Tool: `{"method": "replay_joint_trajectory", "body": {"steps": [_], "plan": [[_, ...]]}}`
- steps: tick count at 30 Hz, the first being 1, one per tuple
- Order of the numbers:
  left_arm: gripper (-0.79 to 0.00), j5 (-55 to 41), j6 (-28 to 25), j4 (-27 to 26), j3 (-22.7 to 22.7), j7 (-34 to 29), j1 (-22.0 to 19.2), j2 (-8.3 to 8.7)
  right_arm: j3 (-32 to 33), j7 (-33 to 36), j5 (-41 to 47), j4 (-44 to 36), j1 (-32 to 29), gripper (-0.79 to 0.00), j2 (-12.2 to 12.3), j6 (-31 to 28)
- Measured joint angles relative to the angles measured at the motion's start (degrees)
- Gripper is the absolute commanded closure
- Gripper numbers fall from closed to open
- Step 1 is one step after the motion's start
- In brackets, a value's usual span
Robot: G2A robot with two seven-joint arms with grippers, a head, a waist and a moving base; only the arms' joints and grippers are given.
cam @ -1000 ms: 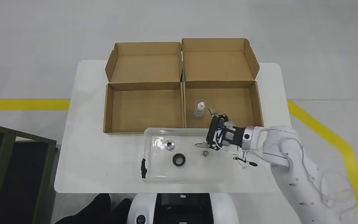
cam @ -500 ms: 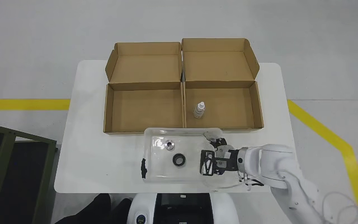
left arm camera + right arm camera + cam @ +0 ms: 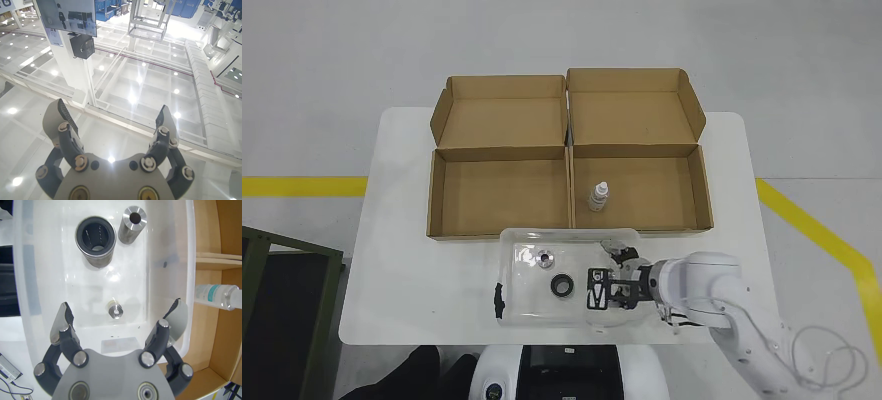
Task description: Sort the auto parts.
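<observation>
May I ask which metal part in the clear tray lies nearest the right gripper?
The small silver stud, just ahead of the right gripper; the black-lined sleeve and slotted cylinder stand farther off.

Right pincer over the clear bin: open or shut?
Open. The right pincer has its fingers spread wide over the clear bin; the small metal stud lies below, beyond the fingertips, not gripped.

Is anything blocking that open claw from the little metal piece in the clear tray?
Nothing visible. The right gripper hangs open over the tray, the small metal piece lies bare just ahead of it; the black-lined sleeve and steel cylinder sit farther off.
</observation>
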Motion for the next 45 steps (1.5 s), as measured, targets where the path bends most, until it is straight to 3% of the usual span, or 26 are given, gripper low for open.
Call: {"method": "replay_joint_trajectory", "body": {"steps": [8,13,19,22,25,37,45], "plan": [[-0.785,0.0,0.0,0.0,0.0,0.0,0.0,0.0,-2.38,1.3,-0.9,0.94,1.51,-0.416,1.01,1.3],[-0.785,0.0,0.0,0.0,0.0,0.0,0.0,0.0,-4.6,2.07,-1.86,2.15,3.04,-0.382,1.49,2.06],[-0.785,0.0,0.0,0.0,0.0,0.0,0.0,0.0,-7.18,2.97,-1.93,3.77,5.12,-0.265,1.82,2.97],[-0.785,0.0,0.0,0.0,0.0,0.0,0.0,0.0,-8.09,3.37,-1.6,4.09,5.88,-0.169,2.0,3.37],[-0.785,0.0,0.0,0.0,0.0,0.0,0.0,0.0,-8.71,3.79,-1.5,3.77,6.48,-0.012,2.22,3.78],[-0.785,0.0,0.0,0.0,0.0,0.0,0.0,0.0,-6.92,2.47,1.13,-2.75,5.68,0.0,3.12,4.55],[-0.785,0.0,0.0,0.0,0.0,0.0,0.0,0.0,-5.27,-7.32,-0.46,-7.1,4.2,0.0,3.25,7.1]]}}
